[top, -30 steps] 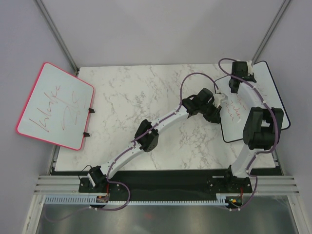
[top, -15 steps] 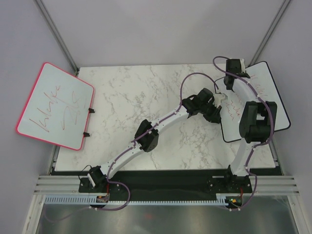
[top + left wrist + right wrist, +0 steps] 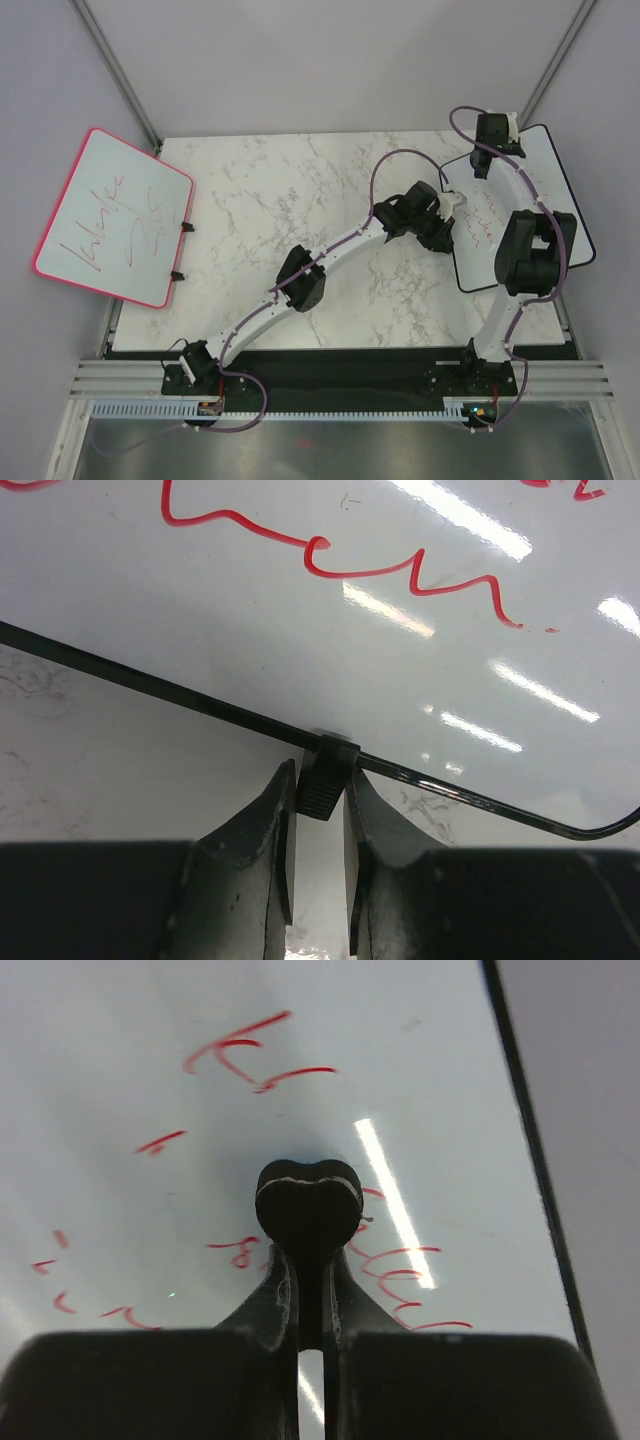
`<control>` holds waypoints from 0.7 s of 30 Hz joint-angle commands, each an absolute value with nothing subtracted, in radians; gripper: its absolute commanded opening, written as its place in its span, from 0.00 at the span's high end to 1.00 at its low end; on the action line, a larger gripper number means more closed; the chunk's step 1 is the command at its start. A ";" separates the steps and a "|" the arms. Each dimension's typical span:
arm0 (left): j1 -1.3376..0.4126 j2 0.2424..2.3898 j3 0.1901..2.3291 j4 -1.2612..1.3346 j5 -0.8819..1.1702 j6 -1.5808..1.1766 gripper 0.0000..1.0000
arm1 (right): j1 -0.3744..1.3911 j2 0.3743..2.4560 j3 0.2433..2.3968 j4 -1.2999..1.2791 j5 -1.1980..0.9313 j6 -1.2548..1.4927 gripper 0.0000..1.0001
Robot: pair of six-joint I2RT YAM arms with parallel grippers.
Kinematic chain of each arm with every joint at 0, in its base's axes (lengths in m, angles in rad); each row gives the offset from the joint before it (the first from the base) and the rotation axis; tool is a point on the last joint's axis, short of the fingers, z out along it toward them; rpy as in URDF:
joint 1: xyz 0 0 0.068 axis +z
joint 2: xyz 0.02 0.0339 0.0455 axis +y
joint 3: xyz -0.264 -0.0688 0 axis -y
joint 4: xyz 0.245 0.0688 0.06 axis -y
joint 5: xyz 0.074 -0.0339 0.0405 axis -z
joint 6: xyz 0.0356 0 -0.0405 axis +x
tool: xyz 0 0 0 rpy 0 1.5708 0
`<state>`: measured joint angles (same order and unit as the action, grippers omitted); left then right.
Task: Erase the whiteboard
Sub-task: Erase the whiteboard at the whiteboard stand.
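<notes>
Whiteboard (image 3: 565,200) lies at the far right of the marble table (image 3: 300,200), overhanging its right edge, with its long axis running near-to-far at a slight tilt. Right gripper (image 3: 308,1252) has its 2 fingers nearly together, pinching a small dark pad (image 3: 308,1195) — an eraser, by the look of it — which is held above the board's face near its far end. Orange-red handwriting (image 3: 250,1055) shows ahead of the pad and to both sides. From above, most strokes lie toward the near end, so the wipe probably has to run along the long axis, toward the bases. Left gripper (image 3: 320,777) is clamped on a black clip (image 3: 328,752) on the board's left frame edge, likely steadying it — only the right arm is placed to wipe.
</notes>
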<state>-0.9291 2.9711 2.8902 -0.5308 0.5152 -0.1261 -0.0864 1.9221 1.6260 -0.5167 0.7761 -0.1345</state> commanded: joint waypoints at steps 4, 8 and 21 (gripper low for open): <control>-0.919 3.000 2.915 -0.597 0.459 -0.193 0.98 | -0.008 2.046 1.721 -0.494 0.693 -0.183 1.00; -0.917 3.000 2.915 -0.597 0.460 -0.198 0.98 | -0.028 2.083 1.755 -0.463 0.785 -0.229 1.00; -0.916 3.000 2.911 -0.594 0.463 -0.201 0.98 | -0.110 1.859 1.580 -0.327 0.995 -0.275 1.00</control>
<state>-0.9287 2.9730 2.8910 -0.5289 0.5144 -0.1265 -0.0906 1.9244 1.6028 -0.4011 0.8898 -0.2348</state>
